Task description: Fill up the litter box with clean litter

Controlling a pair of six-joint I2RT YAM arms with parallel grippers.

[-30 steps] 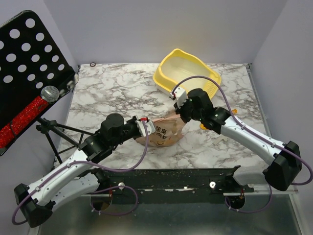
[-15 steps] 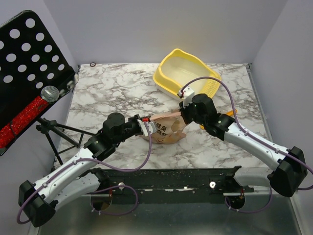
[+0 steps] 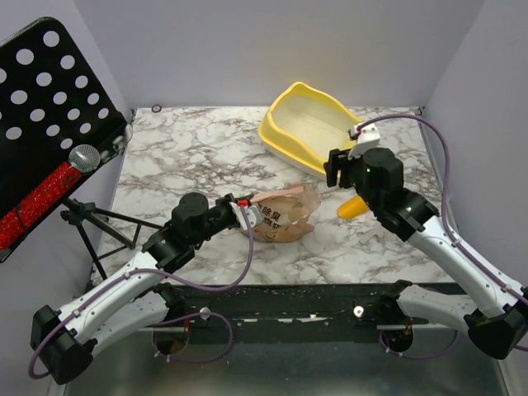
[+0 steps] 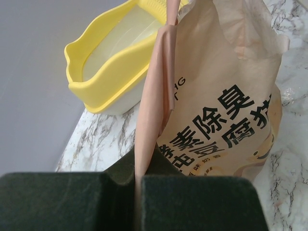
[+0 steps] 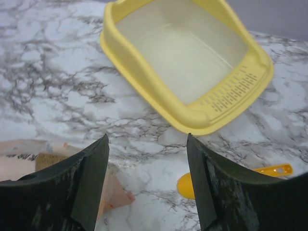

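Litter box (image 3: 293, 154) sits empty at 1 o'clock on the counter (image 3: 181, 157). Left fingers (image 4: 72, 202) pinch the top fold of the paper bag (image 3: 280, 219); right fingers (image 5: 86, 183) gape, holding nothing. Bag looks soft, saggy, probably heavy with clean litter unseen inside: support its lower corner too

litter box (image 3: 285, 144): glossy plastic | bag (image 3: 280, 219): creased paper | table (image 3: 190, 157): polished marble
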